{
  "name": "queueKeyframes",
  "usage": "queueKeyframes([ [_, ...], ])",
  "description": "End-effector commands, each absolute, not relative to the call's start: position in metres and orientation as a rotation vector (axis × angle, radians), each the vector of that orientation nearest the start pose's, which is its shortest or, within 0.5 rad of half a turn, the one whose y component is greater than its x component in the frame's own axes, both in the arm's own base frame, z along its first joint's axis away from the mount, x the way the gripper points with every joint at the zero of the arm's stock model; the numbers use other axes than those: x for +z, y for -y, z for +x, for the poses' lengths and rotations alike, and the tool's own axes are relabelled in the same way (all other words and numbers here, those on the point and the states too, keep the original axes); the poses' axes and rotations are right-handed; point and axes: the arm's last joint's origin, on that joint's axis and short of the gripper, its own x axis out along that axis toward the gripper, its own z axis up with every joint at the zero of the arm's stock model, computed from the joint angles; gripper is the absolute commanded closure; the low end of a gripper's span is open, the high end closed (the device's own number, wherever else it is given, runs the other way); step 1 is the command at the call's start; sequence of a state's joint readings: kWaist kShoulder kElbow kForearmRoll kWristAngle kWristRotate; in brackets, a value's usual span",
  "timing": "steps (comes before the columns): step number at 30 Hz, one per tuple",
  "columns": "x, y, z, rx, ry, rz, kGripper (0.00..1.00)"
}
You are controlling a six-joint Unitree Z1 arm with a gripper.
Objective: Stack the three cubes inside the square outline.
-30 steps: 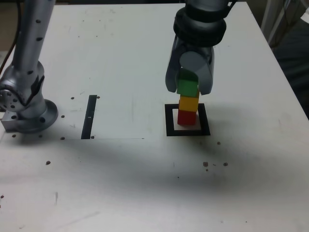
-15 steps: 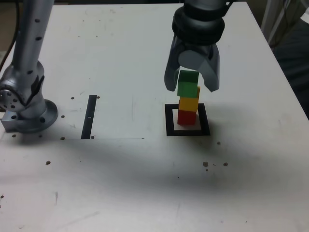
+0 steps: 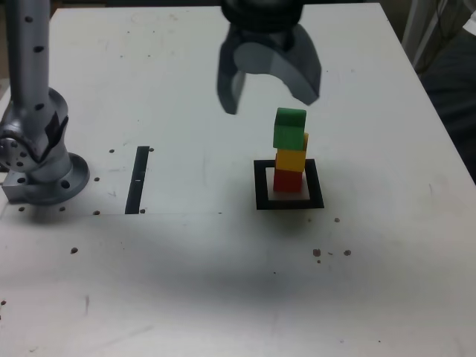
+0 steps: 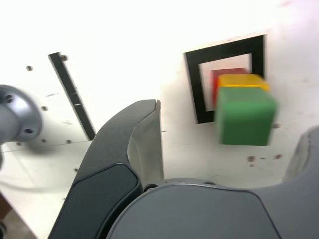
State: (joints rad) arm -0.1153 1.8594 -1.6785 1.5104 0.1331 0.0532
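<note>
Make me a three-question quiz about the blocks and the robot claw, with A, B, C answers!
1. Where does the red cube sit?
A. On the thin black strip
B. At the bottom of the stack, inside the square outline
C. Between the gripper's jaws

2. Which colour is on top of the stack?
A. Green
B. Yellow
C. Red

3. What is the gripper doing?
A. Squeezing the top cube
B. Lying flat on the table
C. Open, up above the stack, holding nothing

Answers:
1. B, since the red cube is lowest, on the pale centre of the black frame.
2. A, since the green cube rests on the yellow cube, which rests on the red one.
3. C, since the jaws stand wide apart in the exterior view with nothing between them.
</note>
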Motion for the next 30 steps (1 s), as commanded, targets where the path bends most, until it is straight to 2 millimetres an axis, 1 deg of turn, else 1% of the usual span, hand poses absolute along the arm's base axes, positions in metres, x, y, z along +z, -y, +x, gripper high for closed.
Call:
queueKeyframes([
  [1,0.341,0.027,0.295,-0.032,-1.687,0.241,0.00],
  [9,0.342,0.022,0.247,0.019,-1.716,0.210,0.00],
  [13,0.335,0.018,0.221,0.060,-1.737,0.197,0.00],
  [16,0.327,0.016,0.205,0.078,-1.739,0.180,0.00],
  [18,0.320,0.016,0.197,0.082,-1.737,0.163,0.00],
  [23,0.295,0.015,0.178,0.071,-1.734,0.118,0.00],
  [30,0.256,0.016,0.163,0.047,-1.741,0.080,0.00],
])
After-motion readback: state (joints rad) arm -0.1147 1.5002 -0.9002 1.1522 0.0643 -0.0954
